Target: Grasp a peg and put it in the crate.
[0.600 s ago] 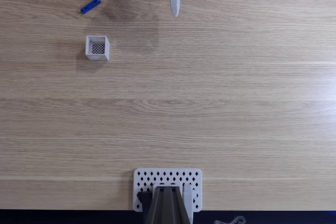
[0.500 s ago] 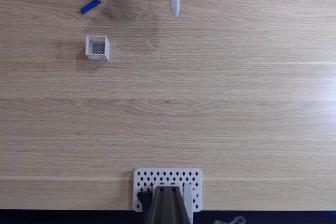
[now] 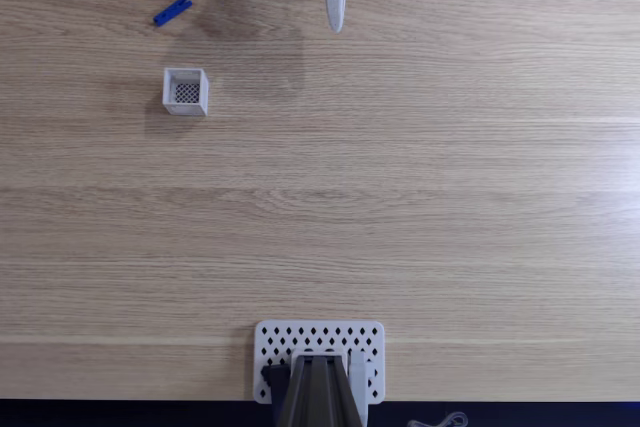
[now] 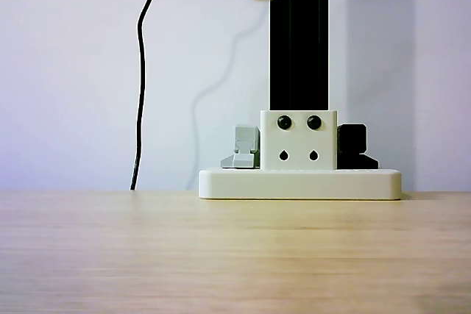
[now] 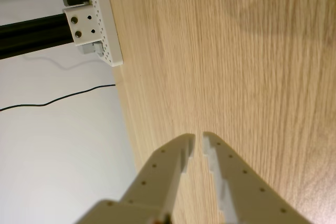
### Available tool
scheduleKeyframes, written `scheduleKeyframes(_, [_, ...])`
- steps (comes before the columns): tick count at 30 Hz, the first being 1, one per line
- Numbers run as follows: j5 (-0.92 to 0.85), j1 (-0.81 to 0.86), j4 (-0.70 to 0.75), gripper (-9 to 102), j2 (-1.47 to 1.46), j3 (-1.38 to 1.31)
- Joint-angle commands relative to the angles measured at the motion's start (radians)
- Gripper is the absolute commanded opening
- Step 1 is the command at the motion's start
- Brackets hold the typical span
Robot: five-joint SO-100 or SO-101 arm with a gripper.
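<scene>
A pale wood-grain worktop [image 3: 420, 197] runs up to a plain white wall, with a white perforated plate [image 3: 320, 345] carrying a black post at its 6 o'clock edge in the fixed view. The hand [image 5: 198, 140] hangs over bare wood, its fingers almost closed with a thin gap and nothing between them. In the fixed view it points down from 12 o'clock, while the blue peg [image 3: 172, 11] lies at upper left, just above the white crate [image 3: 186, 91].

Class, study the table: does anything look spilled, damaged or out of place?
Nothing stands out. The peg lies flat beside the upright crate, apart from it; the claw is nearly shut, holding nothing.
</scene>
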Motion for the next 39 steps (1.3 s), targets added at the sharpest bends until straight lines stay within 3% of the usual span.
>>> scheduleKeyframes(1, [-0.009,-0.006,-0.011,0,-0.009,0.003])
scheduleKeyframes(13, [-0.012,0.015,-0.011,0,-0.526,-0.344])
scheduleKeyframes(18, [-0.038,0.127,-0.008,0,-0.773,-0.606])
scheduleKeyframes(21, [-0.155,0.236,0.005,0,-0.917,-0.772])
scheduleKeyframes(27, [-0.554,0.413,0.006,0,-1.123,-0.973])
scheduleKeyframes(39, [-1.052,0.672,-0.011,0,-1.252,-1.022])
